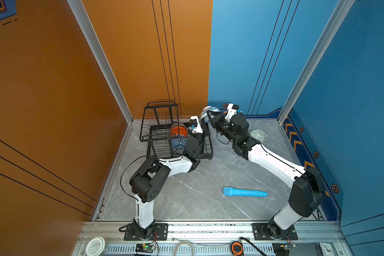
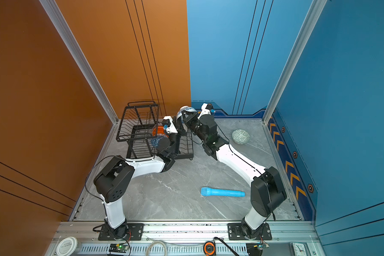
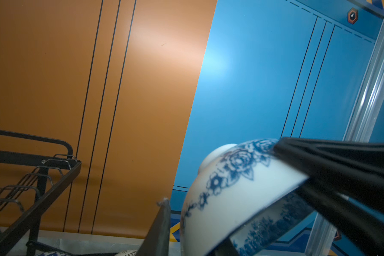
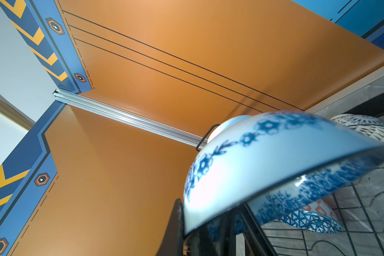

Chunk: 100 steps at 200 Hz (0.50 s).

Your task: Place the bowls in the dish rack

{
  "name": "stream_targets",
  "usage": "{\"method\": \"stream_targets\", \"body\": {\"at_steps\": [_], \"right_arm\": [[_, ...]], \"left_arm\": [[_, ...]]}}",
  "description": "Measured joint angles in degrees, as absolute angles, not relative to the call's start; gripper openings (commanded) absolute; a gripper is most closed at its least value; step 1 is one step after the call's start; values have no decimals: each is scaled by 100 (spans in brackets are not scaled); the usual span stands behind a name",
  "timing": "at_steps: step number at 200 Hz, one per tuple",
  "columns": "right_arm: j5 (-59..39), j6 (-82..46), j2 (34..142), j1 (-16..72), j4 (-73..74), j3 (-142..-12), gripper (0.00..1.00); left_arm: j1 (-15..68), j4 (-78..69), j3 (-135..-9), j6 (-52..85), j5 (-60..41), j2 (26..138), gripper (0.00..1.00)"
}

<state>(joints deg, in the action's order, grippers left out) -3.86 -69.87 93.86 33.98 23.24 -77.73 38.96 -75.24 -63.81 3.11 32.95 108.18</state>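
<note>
In both top views my right gripper (image 1: 210, 118) is clamped on the rim of the floral bowl (image 1: 209, 110), tilted mid-frame just right of the dish rack (image 1: 160, 124), with the left gripper (image 1: 204, 124) right beside it. The left wrist view puts the floral bowl (image 3: 231, 199) lower right with one left finger (image 3: 162, 221) alongside, and I can't tell whether that hand grips. The right wrist view has it (image 4: 275, 159) lower right, over rack wires (image 4: 364, 199).

A robot-lab test cell: the left arm (image 1: 145, 212) and right arm (image 1: 275, 165) are bolted to an aluminium rail (image 1: 208, 228) fronted by bare circuit boards (image 1: 145, 246) and cables (image 1: 184, 247), and behind the right pincer (image 1: 209, 116) an orange panel (image 1: 142, 55) and a blue panel (image 1: 242, 55) on aluminium posts (image 1: 308, 59) box in the marble-look counter (image 1: 197, 199).
</note>
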Motion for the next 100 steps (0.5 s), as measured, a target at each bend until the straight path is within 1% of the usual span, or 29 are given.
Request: {"method": "stream_targets", "body": {"at_steps": [29,46,70,100], "right_arm": [[-451,-6987,9450,3339,2368,-7822,0],[-449,-6991,9537,3293,2453,-7841,0],[-447,-7032,9673,3256,2539,-7856,0],[-425,-7054,9852,3227,2620,-7861,0]], "left_arm": [[3896,-7570,-6305,325,3295,10757,42],[3896,-7596,-6206,325,3293,10720,45],[3894,-7629,-6042,327,3295,10669,51],[3872,-7717,-5754,331,3301,10530,63]]}}
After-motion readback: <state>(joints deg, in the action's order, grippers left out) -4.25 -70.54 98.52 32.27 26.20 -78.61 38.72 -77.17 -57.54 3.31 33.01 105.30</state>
